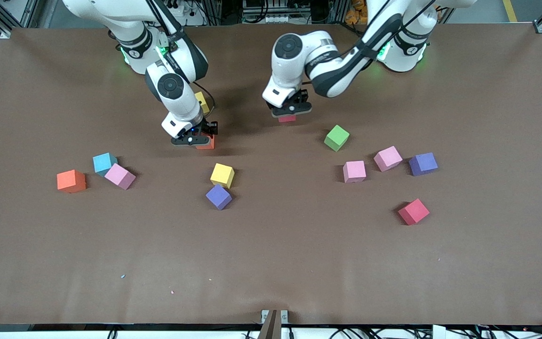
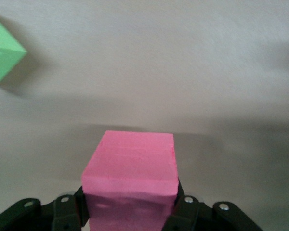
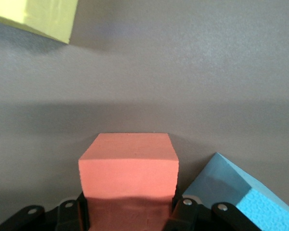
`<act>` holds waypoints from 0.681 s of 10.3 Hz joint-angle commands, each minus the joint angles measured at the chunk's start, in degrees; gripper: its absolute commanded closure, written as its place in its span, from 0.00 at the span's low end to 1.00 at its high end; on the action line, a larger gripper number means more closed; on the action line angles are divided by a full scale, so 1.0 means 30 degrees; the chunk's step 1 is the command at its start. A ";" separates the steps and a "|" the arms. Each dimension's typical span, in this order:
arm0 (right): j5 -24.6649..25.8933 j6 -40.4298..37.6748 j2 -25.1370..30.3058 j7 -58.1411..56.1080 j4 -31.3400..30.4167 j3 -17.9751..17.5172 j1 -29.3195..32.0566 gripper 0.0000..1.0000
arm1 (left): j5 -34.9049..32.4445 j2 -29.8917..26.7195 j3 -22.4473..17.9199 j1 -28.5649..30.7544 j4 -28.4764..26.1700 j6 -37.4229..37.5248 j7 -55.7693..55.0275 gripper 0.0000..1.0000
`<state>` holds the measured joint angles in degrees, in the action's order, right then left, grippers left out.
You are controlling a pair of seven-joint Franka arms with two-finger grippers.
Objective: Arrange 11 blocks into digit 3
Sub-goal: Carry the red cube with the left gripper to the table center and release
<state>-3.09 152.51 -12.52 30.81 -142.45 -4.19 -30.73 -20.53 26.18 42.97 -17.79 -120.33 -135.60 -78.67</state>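
Risk: right gripper (image 1: 199, 140), clamped on an orange foam cube (image 3: 128, 166) at table level beside the blue foam cube (image 3: 241, 192), may nudge that neighbour when lifting. Left gripper (image 1: 290, 111) clamps a pink foam cube (image 2: 131, 171) above the table; no digit formed yet.

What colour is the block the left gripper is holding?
Pink. The block sits between the left gripper's fingers, clearest in the left wrist view.
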 commanded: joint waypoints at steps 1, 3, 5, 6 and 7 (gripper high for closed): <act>-0.0140 -0.2335 0.0422 -0.0278 0.1156 -0.0245 0.0429 1.00 | -0.2668 0.1903 -0.0406 -0.1214 0.1494 0.0492 -0.0204 1.00; -0.0169 -0.4454 0.0890 -0.1443 0.2098 -0.0245 0.0983 1.00 | -0.3321 0.2958 -0.0584 -0.1775 0.2253 0.0580 -0.0058 1.00; -0.0199 -0.6295 0.0980 -0.1772 0.3294 -0.0186 0.1279 1.00 | -0.3322 0.3400 -0.0584 -0.2241 0.3045 0.1600 0.0467 1.00; -0.0895 -0.7612 0.0951 -0.1802 0.4230 -0.0070 0.1308 1.00 | -0.3322 0.3809 -0.0584 -0.2477 0.3484 0.2011 0.0441 1.00; -0.1366 -0.8437 0.0951 -0.2208 0.4878 -0.0040 0.1309 1.00 | -0.3293 0.4103 -0.0584 -0.2595 0.3866 0.2306 0.0470 1.00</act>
<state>-4.53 131.17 -10.30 26.22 -130.60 -4.03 -27.35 -29.11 36.30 41.53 -24.12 -112.00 -131.14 -77.55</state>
